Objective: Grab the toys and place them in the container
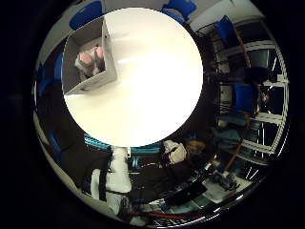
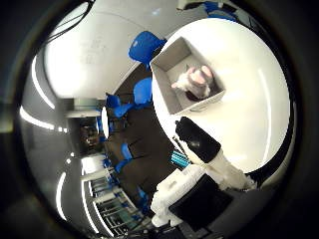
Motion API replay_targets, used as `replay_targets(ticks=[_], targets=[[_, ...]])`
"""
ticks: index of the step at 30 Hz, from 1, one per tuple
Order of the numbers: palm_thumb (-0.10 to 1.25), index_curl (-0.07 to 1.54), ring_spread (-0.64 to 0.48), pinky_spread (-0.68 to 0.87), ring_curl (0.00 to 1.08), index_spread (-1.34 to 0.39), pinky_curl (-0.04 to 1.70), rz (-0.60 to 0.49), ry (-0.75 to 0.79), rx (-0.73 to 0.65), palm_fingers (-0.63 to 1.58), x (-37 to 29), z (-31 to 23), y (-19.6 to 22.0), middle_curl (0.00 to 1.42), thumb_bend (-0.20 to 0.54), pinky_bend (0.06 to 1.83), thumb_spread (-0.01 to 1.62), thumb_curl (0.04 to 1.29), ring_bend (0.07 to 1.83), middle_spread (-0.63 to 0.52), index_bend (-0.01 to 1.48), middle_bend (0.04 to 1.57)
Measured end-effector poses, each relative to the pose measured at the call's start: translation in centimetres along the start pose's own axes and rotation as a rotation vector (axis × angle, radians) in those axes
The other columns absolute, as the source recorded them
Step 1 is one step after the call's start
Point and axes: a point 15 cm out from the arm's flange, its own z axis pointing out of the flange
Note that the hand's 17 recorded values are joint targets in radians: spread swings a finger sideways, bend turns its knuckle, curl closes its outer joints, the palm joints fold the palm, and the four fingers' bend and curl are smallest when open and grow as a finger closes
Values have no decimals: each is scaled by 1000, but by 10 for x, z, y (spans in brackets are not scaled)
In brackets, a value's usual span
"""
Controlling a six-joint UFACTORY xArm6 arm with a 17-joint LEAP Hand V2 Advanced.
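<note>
item 1, nearest: hand (image 2: 199, 164). white and black parts fill the lower centre of the thumb-side frame, with one black-tipped finger reaching out over the bench edge. it looks fairly straight and nothing sits in it, so you can read it as open and empty, though you see only part of it.

item 2: bench (image 1: 152, 95). round, white, bare across most of its top in both views. no loose toy shows on it.

item 3: container (image 1: 88, 57). grey open box at the upper left of the little-finger frame, standing near the bench rim, well apart from the hand.

item 4: toys (image 2: 195, 79). a pale, pink-and-grey plush bundle lying inside the container, against one wall. you cannot tell how many pieces it is.

item 5, farthest: blue chairs (image 2: 144, 47) around the bench.

risks, as a judgement: if a toy lies outside these views, you may call the task done too early. the light box near the rim could slide or tip off if the hand nudges it.
</note>
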Motion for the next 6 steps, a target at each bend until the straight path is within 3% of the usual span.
replay_targets(ticks=[6], targets=[[619, 303, 200, 449, 225, -412, 290, 51, -6, -14, 267, 46, -10, 31, 329, -14, 338, 1288, 320, 273, 13, 173, 197]])
